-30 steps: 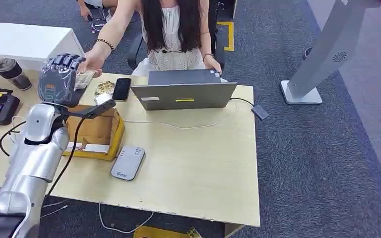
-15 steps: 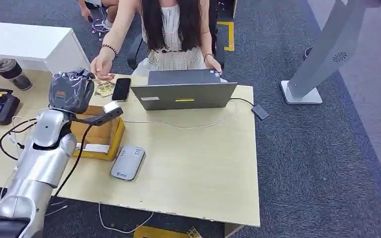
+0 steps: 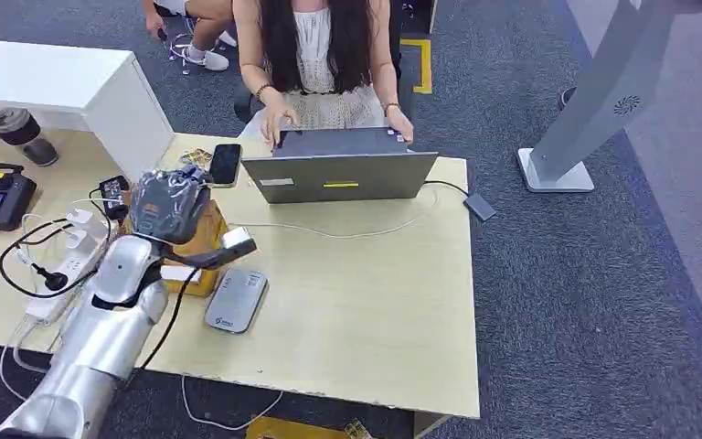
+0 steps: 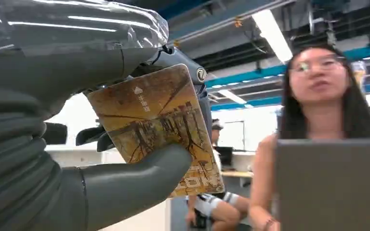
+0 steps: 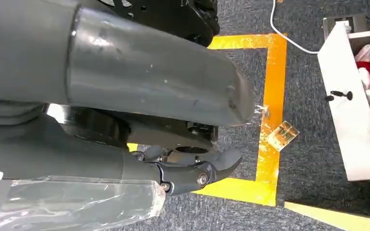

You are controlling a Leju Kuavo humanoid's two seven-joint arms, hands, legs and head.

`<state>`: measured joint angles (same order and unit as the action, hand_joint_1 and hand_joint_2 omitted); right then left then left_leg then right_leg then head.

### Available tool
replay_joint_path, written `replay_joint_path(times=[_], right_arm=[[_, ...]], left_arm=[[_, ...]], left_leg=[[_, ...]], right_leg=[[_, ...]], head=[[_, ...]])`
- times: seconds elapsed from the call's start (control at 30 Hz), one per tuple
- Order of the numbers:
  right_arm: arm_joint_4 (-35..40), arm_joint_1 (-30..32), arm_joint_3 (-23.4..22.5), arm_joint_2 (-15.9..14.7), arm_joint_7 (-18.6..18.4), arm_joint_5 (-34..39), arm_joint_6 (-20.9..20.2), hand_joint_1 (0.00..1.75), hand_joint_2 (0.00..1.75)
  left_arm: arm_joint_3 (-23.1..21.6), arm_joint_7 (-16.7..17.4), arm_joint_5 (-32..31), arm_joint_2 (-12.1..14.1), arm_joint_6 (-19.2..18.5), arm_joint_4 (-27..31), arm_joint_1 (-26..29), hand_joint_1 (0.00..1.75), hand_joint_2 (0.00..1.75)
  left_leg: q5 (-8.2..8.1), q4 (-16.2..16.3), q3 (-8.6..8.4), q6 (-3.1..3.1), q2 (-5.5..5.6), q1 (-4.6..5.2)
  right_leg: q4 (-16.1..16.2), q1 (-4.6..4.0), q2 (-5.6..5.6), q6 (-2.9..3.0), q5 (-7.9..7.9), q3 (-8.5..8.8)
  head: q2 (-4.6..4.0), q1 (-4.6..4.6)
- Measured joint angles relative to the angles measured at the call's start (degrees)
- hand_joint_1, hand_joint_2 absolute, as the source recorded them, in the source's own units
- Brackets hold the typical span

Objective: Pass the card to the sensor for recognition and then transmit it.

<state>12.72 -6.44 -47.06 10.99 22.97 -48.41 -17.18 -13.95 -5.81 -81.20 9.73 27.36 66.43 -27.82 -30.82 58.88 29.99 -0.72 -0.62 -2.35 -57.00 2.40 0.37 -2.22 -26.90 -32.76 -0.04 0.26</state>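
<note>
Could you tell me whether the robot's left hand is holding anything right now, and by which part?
Yes: the left hand holds a card, pinched across its lower face between the thumb and the fingers behind it.

Right hand (image 5: 173, 120) empty, fingers apart, over grey carpet (image 5: 308, 62) with yellow tape square (image 5: 272, 96).

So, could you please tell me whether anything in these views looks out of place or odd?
One thing stands out: a small yellow-brown patterned card lies askew on the dark grey carpet, beside the yellow floor tape, in the right wrist view. A similar brown patterned card is pinched in the left hand.
</note>
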Motion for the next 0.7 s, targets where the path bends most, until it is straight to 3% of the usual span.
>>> replay_joint_path(times=[0.27, 0.37, 0.43, 0.53, 0.7], right_arm=[[0.0, 0.1, 0.0, 0.0, 0.1, 0.0, 0.0, 0.00, 0.00], [0.0, 0.5, 0.0, 0.1, 0.5, 1.1, 0.0, 0.00, 0.00], [0.0, 0.9, -0.3, 0.1, 0.9, 1.9, 0.0, 0.00, 0.00], [0.0, 0.9, -0.3, 0.1, 0.9, 1.9, 0.0, 0.00, 0.00], [0.1, 1.0, -0.3, 0.1, 0.9, 2.0, 0.0, 0.00, 0.00]], left_arm=[[-0.3, 0.2, 0.1, -0.3, -0.5, 1.0, 1.0, 1.75, 1.75], [-2.7, 1.3, -1.0, -1.1, -7.2, 5.2, 5.9, 1.75, 1.75], [-6.1, 6.8, -2.3, -2.0, -14.9, 10.0, 12.0, 1.75, 1.75], [-6.1, 9.0, -2.3, -2.5, -18.9, 10.2, 12.7, 1.75, 1.75], [-6.3, 10.1, -2.2, -3.4, -20.3, 10.2, 12.9, 1.75, 1.75]], left_leg=[[-0.01, 0.0, 0.01, 0.00, -0.01, 0.00], [-0.02, 0.0, 0.00, 0.00, 0.00, 0.00], [-0.03, 0.0, 0.04, 0.01, 0.00, 0.00], [-0.02, 0.0, 0.04, 0.00, -0.01, -0.01], [-0.02, 0.0, 0.04, 0.00, -0.01, -0.01]], right_leg=[[0.0, 0.00, 0.00, 0.00, 0.00, -0.02], [0.0, 0.00, 0.00, 0.00, -0.01, -0.02], [0.0, 0.00, -0.02, -0.01, -0.01, -0.05], [0.0, -0.01, -0.02, -0.01, -0.01, -0.06], [0.0, -0.01, -0.01, -0.01, -0.01, -0.05]], head=[[0.00, 0.00], [0.00, -0.02], [0.00, -0.02], [0.00, -0.02], [0.00, -0.02]])
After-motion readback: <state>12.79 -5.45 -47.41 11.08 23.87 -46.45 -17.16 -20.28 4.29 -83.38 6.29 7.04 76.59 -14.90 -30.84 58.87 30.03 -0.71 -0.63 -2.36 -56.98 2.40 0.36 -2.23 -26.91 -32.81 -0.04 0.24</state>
